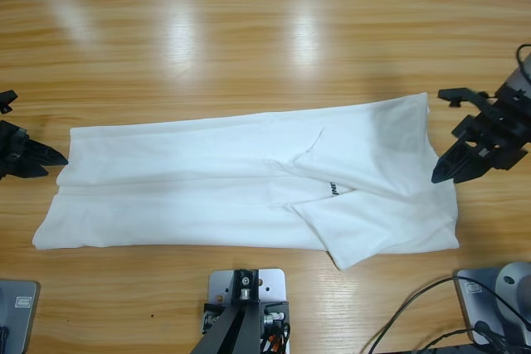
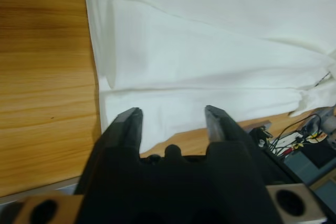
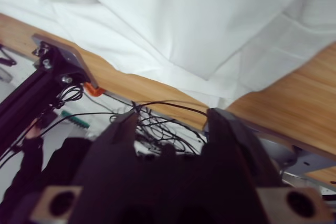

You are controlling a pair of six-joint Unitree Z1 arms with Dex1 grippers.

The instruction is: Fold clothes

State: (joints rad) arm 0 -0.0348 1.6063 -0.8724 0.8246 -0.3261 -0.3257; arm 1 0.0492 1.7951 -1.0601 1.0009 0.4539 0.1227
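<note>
The clothes are one white T-shirt (image 1: 207,196), lying flat across the wooden table (image 1: 249,47) as a long band, with a flap folded over near its right end and small dark lettering (image 1: 334,190). My left gripper (image 1: 31,132) is at the shirt's left end, open and holding nothing. In the left wrist view the left gripper (image 2: 173,124) hangs over the shirt (image 2: 210,61) edge. My right gripper (image 1: 448,143) is just off the shirt's right end, also open with nothing in it. The right wrist view shows the right gripper (image 3: 173,120) above the table, by the shirt's right end.
Bare wood stretches behind the shirt to the far edge. Black cables (image 1: 415,308) lie at the near right corner. In the right wrist view, cables (image 3: 168,116) hang below the table edge (image 3: 131,85), and a person's dark sleeve (image 3: 31,156) shows at lower left.
</note>
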